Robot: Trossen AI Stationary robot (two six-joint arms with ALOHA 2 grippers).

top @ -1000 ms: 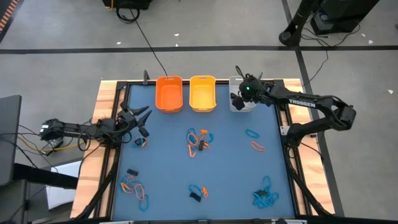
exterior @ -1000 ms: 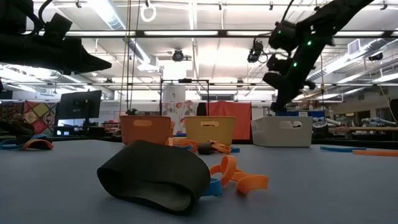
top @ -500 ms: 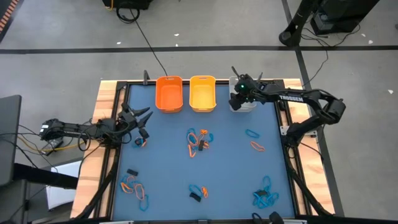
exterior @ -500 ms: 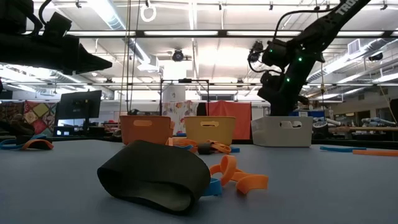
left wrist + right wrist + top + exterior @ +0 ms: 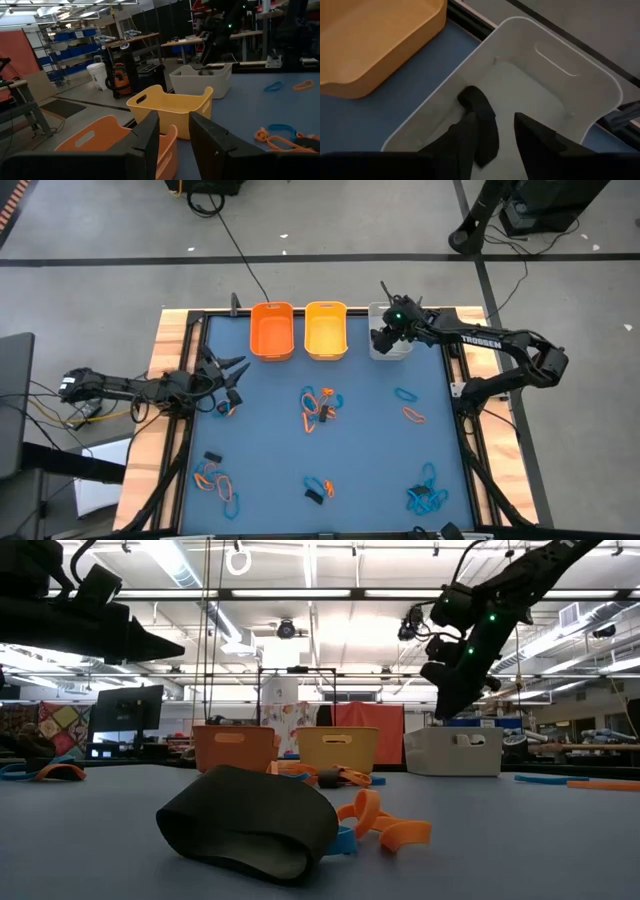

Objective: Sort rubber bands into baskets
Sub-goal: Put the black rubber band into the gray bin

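Blue table (image 5: 370, 440); baskets (image 5: 326, 330), rubber bands (image 5: 318, 406)

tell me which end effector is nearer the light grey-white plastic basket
Right. The right end effector hangs directly over the light grey-white plastic basket, fingers apart. The left end effector waits at the table's far left edge, beyond both orange baskets.

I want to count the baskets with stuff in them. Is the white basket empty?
Not empty. A black rubber band lies on the floor of the white basket, just beyond the right gripper.
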